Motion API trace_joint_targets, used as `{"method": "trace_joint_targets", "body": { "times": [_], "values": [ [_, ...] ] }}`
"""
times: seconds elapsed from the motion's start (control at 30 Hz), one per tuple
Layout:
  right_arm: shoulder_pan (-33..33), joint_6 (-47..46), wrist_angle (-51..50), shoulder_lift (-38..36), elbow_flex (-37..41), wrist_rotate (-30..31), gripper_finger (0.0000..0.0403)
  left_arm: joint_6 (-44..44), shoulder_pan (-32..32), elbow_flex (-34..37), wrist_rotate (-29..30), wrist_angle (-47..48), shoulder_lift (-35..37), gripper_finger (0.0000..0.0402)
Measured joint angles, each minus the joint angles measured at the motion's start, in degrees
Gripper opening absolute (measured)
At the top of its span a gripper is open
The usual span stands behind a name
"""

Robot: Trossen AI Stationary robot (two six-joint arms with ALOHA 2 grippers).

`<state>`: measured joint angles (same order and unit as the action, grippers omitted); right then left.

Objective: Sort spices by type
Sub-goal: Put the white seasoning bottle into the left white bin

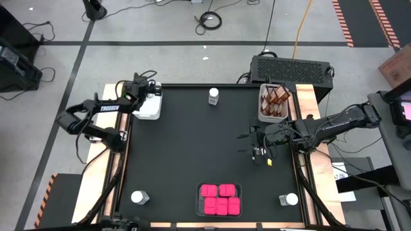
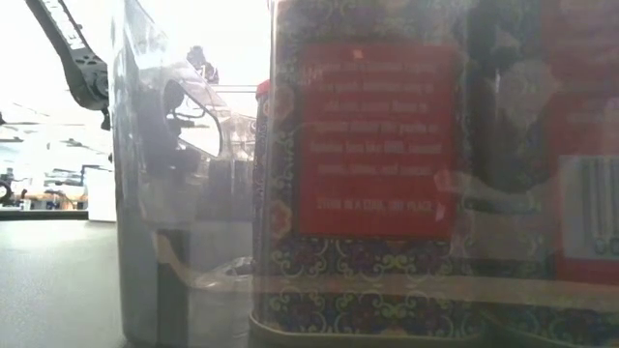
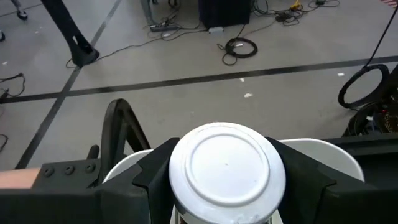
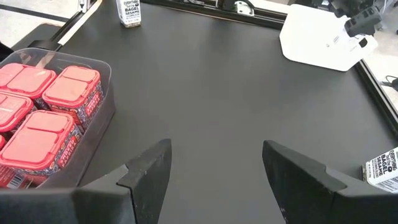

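From above, the left tool (image 1: 142, 92) sat over the white tray (image 1: 151, 106) at the table's (image 1: 186, 141) far left corner, so the step in hand looked like setting a white-lidded jar into it; three more such jars (image 1: 213, 96) stood loose about the table, the pink boxes (image 1: 219, 199) filled their clear tray, and the brown jars (image 1: 275, 98) theirs. The right tool (image 1: 260, 151) hovered near the right edge, its arm reaching in from the side. The low view showed mostly a pink box's label (image 2: 377, 140) up close. The left wrist view had the fingers (image 3: 155, 165) clamped on the white lid (image 3: 227, 168); next it needed lowering and release. In the right wrist view the fingers (image 4: 149, 165) stood apart, holding nothing.
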<state>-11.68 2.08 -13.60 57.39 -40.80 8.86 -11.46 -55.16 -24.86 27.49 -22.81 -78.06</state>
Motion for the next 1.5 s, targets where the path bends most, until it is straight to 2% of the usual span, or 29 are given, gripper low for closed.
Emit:
{"method": "trace_joint_targets", "body": {
  "times": [0.23, 0.67, 0.87, 1.23, 1.37, 1.5],
  "values": [
    [0.00, 0.12, 0.01, 0.00, 0.00, 0.00, 0.0247, -0.15, 0.02, 0.00, -0.09, -0.89, -0.44, 0.0224],
    [0.00, -0.32, -0.01, 0.00, 0.00, 0.00, 0.0247, 0.15, 0.04, 0.00, -2.09, -1.99, 0.73, 0.0324],
    [0.00, -0.27, -0.01, 0.00, 0.00, 0.00, 0.0247, 0.32, 0.04, 0.00, -3.48, -1.64, 5.19, 0.0338],
    [0.00, -0.34, 0.01, 0.00, 0.00, 0.02, 0.0247, 3.03, 1.44, -0.02, -3.74, 1.68, 17.81, 0.0338],
    [0.00, -1.97, 0.01, 0.01, 0.00, 0.01, 0.0247, 3.19, 3.07, -0.02, -8.55, 3.88, 22.08, 0.0338],
    [0.00, -3.42, 0.01, 0.01, 0.00, 0.02, 0.0247, 2.98, 5.59, -0.02, -19.32, 4.79, 25.35, 0.0338]
  ]
}}
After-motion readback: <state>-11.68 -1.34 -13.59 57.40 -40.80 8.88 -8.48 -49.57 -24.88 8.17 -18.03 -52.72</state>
